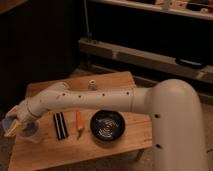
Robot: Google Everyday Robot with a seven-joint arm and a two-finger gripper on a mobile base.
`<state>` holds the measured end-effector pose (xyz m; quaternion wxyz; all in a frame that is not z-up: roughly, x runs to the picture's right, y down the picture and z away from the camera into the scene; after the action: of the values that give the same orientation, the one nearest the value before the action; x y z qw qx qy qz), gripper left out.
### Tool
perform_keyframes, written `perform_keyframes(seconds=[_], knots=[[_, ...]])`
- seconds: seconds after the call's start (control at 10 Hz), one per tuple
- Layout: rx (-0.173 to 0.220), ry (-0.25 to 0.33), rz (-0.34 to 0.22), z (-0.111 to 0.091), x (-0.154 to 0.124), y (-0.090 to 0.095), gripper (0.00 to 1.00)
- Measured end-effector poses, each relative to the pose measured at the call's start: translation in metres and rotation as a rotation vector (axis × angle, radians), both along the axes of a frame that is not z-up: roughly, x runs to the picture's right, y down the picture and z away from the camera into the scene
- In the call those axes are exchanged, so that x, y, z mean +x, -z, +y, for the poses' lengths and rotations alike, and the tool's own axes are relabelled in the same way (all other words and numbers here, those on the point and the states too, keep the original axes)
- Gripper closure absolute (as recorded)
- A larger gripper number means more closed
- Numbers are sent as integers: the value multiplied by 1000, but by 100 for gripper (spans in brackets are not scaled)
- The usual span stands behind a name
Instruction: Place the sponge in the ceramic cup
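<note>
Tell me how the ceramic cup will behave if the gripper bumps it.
The ceramic cup looks small and probably light, so a sideways bump from the gripper, just left of it, would likely slide or tip it. It stands near the left edge of the table, so it could go off. Being ceramic, it might then break.

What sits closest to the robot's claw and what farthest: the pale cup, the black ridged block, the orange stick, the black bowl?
The gripper is at the far left of the camera view.
1. Pale cup, right beside it.
2. Black ridged block, further right.
3. Orange stick, right of the block.
4. Black bowl, farthest right.
</note>
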<state>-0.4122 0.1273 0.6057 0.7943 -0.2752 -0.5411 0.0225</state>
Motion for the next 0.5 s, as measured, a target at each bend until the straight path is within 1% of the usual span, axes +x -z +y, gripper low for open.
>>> perform_keyframes(seconds=[0.2, 0.5], knots=[[-21, 15, -21, 12, -12, -1, 86], [-50, 25, -28, 25, -16, -11, 86]])
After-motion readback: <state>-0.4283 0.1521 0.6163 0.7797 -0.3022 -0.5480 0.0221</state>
